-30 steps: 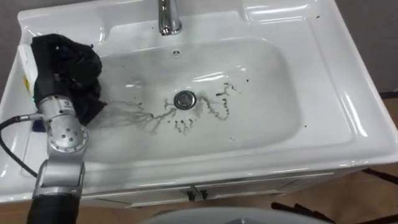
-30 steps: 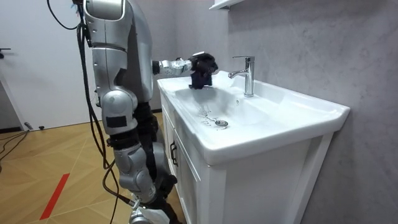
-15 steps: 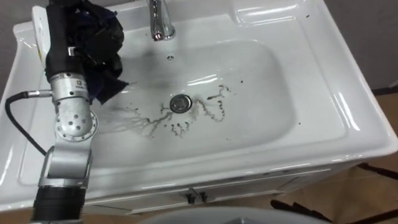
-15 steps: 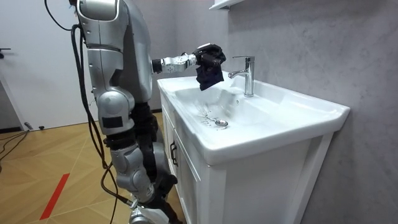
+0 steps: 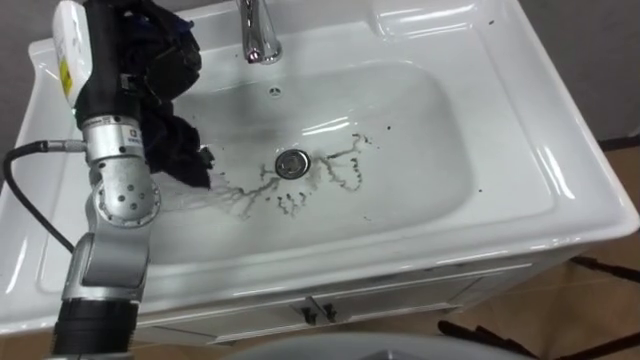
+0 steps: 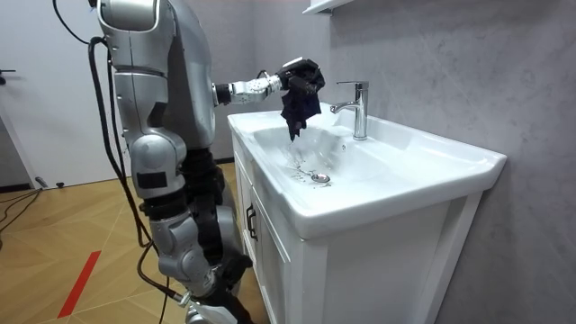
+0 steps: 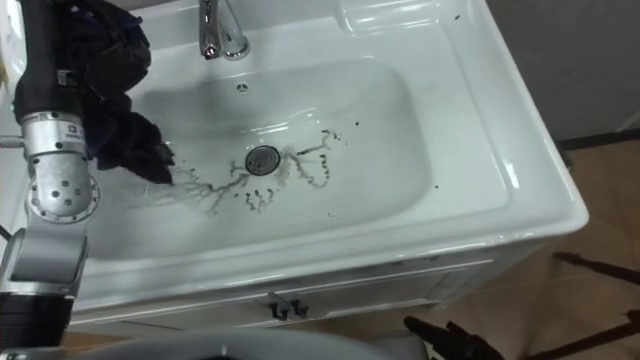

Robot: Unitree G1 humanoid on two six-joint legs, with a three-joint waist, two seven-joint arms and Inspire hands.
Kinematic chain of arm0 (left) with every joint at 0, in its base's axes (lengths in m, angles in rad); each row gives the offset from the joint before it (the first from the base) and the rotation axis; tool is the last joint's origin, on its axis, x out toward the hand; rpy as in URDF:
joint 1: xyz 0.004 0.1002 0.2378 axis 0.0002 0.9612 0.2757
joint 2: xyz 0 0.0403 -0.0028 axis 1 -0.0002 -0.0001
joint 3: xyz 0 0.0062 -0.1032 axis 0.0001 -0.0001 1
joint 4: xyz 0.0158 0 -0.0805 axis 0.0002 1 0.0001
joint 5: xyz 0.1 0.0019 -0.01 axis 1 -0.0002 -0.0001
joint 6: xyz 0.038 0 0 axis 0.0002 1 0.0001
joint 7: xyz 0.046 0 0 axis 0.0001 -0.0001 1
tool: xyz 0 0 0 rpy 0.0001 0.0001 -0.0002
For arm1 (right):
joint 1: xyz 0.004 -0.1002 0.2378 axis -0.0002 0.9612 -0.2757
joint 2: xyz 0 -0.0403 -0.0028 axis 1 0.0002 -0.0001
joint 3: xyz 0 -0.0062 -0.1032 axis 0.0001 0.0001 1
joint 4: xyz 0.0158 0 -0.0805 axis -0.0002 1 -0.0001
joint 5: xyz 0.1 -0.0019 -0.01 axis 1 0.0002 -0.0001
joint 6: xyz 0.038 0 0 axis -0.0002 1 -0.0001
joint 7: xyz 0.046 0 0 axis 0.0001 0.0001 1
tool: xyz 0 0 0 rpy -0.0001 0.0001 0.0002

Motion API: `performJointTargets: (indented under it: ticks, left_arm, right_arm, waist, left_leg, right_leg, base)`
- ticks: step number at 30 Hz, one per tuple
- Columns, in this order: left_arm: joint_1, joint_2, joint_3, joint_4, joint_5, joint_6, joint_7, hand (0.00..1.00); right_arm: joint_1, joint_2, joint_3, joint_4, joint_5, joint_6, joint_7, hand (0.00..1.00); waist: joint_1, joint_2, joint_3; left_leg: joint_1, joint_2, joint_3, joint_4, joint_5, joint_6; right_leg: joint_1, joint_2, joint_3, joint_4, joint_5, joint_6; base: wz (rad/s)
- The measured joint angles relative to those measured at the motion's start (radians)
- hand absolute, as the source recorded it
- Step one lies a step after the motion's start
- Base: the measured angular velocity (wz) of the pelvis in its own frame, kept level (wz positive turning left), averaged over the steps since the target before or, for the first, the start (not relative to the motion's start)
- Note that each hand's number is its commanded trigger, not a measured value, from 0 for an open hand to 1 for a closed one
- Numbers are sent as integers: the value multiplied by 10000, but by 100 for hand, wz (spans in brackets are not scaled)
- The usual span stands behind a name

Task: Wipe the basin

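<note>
Gripping dark cloth (image 5: 178, 155): left hand (image 5: 100, 85) fingers curled into bunched top, loose tail hanging over left slope of basin (image 5: 520, 190); tail tip touching or just clear of surface, cannot tell. Dark streaks (image 5: 290, 195) around drain (image 5: 291, 163) unwiped, right of tail.

Risks:
- dangling tail alone drags, smears grime
- wad rides high beside faucet (image 5: 258, 35), sweep could snag spout
- loose bunch slips, drops onto drain

I am in a washroom. I see a shiny white basin (image 5: 520, 150) with a silver metal tap (image 5: 258, 35), on a white cabinet (image 6: 297, 270), by a grey wall (image 6: 450, 63) and a brown wooden floor (image 6: 54, 243).
</note>
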Motion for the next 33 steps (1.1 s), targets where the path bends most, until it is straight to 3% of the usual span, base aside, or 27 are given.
performJointTargets:
  ticks: [10,11,24,33]
  left_arm:
    - [157,-30,-207,2085,479,61,-563,100]
    - [161,-30,-314,2199,478,89,-606,100]
    - [466,-16,-1188,2352,516,75,-944,100]
    - [471,-17,-1584,3622,1480,258,-1369,100]
  right_arm:
    - [22,50,31,114,417,56,-18,0]
    - [25,53,40,110,418,64,-26,0]
    - [78,32,27,42,433,106,14,0]
    - [82,2,35,29,435,106,95,0]
  waist:
    - [211,-106,5]
    - [224,-158,-25]
    - [188,-164,-85]
    - [156,-117,-109]
  left_leg:
    - [21,44,227,-16,-1,-1]
    - [-52,48,224,-8,-1,-2]
    - [1,92,280,-25,-1,-2]
    - [-29,92,260,34,-1,-1]
  right_leg:
    - [-22,23,119,-32,0,0]
    - [-92,25,130,-14,0,0]
    - [-171,38,206,140,20,-10]
    - [-166,48,223,121,26,-24]
  base:
    - [-3]
    - [0]
    - [-2]
    - [0]
